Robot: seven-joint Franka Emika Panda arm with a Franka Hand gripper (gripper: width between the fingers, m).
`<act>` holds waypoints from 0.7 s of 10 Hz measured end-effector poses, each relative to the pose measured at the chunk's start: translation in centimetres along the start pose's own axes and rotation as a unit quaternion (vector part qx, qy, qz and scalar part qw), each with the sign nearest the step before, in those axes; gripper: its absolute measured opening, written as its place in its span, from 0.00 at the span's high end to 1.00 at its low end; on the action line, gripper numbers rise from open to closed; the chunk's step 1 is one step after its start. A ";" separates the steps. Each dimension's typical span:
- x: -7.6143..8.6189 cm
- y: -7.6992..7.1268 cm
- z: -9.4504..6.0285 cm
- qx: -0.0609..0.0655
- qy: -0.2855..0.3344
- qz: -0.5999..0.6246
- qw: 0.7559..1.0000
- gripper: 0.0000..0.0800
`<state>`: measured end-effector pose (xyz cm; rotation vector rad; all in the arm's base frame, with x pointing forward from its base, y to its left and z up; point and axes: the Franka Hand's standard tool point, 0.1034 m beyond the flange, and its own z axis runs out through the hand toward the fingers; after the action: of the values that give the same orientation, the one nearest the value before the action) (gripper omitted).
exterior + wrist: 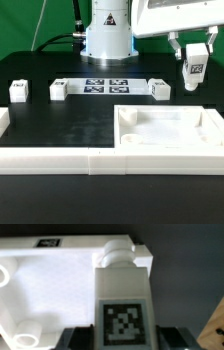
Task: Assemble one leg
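Leg (194,72) hangs upright in our gripper (193,66), high at the exterior view's right and above the far side of the tray (170,135). The fingers (78,339) are clamped on its tagged end, one on each side, with the screw tip (118,251) pointing away from the wrist.

The tray is the largest thing here and lies open side up on the black table (60,125). In the wrist view the tip sits over one of its corners. We judge the step to be seating the leg in a corner hole. The leg hides that hole, so we cannot tell how well they line up. We would centre the tip first, keep the leg straight, lower it slowly, then turn it without shoving the tray.

The white fence (60,160) along the near edge seems to lie against the tray and may brace it. The marker board (105,86) lies flat, well apart from the tray. The other small blocks (60,89) are the smallest things. One of these, the nearest block (160,88), stands just beyond the tray's far wall, so we should descend clear of it.
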<state>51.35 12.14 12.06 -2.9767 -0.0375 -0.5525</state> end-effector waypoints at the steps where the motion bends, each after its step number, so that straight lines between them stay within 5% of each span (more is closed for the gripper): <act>1: 0.7 0.0 -0.1 0.001 -0.004 -0.009 1.000 0.64; 5: 1.5 0.1 -0.1 0.001 0.011 -0.018 1.000 0.64; 7: 2.1 0.6 0.3 -0.006 0.073 -0.035 0.997 0.64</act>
<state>53.42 11.62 12.43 -2.9474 -0.1270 -0.7789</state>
